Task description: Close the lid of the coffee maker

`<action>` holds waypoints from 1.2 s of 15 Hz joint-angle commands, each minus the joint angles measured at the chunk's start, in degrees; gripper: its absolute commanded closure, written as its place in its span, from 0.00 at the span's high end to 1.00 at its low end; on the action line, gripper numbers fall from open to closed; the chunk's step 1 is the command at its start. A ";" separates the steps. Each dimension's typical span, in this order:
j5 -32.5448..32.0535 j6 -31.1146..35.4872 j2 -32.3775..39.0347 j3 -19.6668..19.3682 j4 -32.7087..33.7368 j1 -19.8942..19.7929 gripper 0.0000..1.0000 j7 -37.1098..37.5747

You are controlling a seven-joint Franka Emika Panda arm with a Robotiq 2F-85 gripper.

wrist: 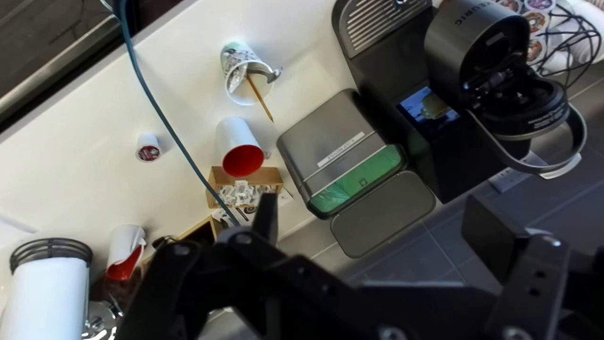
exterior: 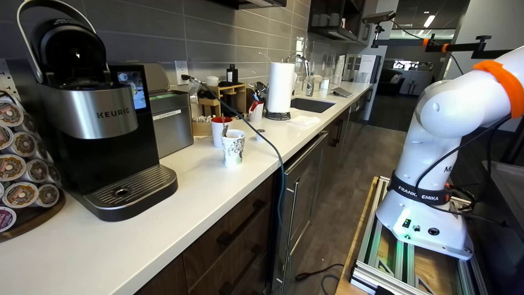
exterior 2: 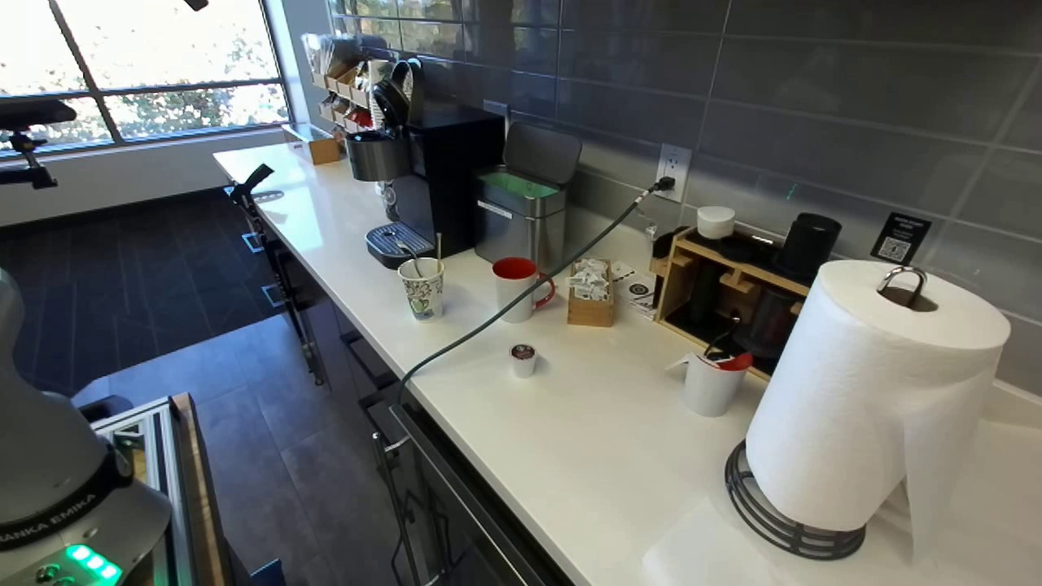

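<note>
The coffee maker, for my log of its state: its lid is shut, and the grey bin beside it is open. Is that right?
The lid of the coffee maker isn't shut: an exterior view shows it raised. The grey bin beside it is open, as you say.

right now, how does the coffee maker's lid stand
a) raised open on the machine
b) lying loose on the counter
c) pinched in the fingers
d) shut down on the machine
a, since in an exterior view the lid is tilted up on the coffee maker, its underside turned outward.
</note>
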 commanded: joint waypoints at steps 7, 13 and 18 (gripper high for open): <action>0.86 29.55 15.20 14.61 2.12 5.77 1.00 -5.89; -10.13 38.66 29.82 21.03 8.76 4.59 1.00 -12.81; -21.85 37.04 39.39 21.46 14.62 4.22 1.00 -17.26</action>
